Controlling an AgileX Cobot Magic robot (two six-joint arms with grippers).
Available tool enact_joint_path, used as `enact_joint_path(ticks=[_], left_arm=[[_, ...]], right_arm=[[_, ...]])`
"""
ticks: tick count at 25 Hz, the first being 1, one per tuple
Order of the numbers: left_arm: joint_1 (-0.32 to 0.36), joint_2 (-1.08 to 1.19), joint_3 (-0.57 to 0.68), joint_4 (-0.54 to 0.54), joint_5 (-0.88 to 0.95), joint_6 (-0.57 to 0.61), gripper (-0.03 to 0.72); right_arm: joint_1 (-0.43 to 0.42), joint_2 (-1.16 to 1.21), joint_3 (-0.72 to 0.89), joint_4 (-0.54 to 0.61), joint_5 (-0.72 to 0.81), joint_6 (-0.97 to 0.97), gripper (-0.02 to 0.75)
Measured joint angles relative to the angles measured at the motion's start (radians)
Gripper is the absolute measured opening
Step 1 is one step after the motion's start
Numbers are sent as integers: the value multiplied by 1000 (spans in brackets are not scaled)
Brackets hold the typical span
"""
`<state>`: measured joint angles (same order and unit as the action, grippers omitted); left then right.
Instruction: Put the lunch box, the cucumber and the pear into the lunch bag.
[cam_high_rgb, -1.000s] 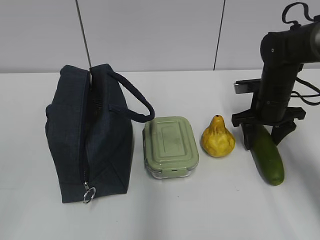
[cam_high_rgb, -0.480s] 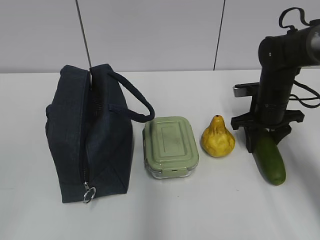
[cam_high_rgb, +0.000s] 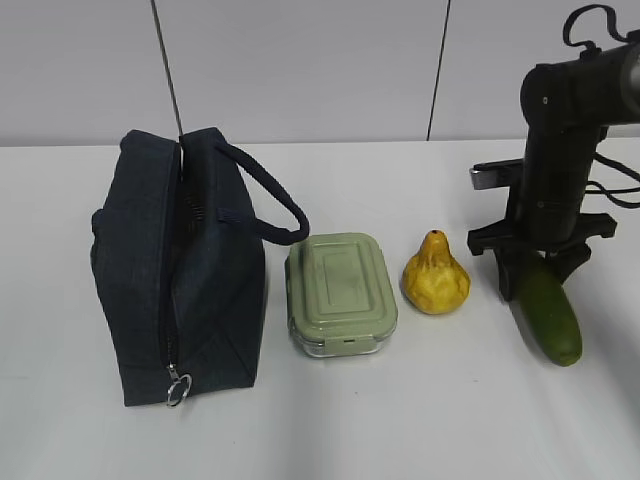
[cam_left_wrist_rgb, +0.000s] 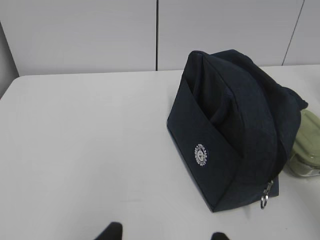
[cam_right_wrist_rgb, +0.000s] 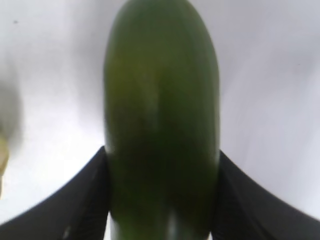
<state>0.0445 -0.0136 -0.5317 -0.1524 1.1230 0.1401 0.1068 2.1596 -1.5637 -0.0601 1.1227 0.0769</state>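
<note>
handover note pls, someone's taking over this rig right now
Right gripper: shut on the cucumber, at the table's right end.
Left gripper: open, empty, short of the lunch bag.
Lunch bag lies at the left, zipper open. Lunch box is beside it, then the pear.
Done: cucumber gripped only.
Left: load all three.

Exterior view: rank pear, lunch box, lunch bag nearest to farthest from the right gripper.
From the right gripper, closed on the cucumber at far right:
1. Pear, just to its left.
2. Lunch box, centre.
3. Lunch bag, far left.
</note>
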Motion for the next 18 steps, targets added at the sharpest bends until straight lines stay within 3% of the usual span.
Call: enact_joint_path(ticks=[18], left_arm=[[0, 0, 0, -5, 0, 0, 324]], right_arm=[[0, -88, -5, -13, 41, -2, 386]])
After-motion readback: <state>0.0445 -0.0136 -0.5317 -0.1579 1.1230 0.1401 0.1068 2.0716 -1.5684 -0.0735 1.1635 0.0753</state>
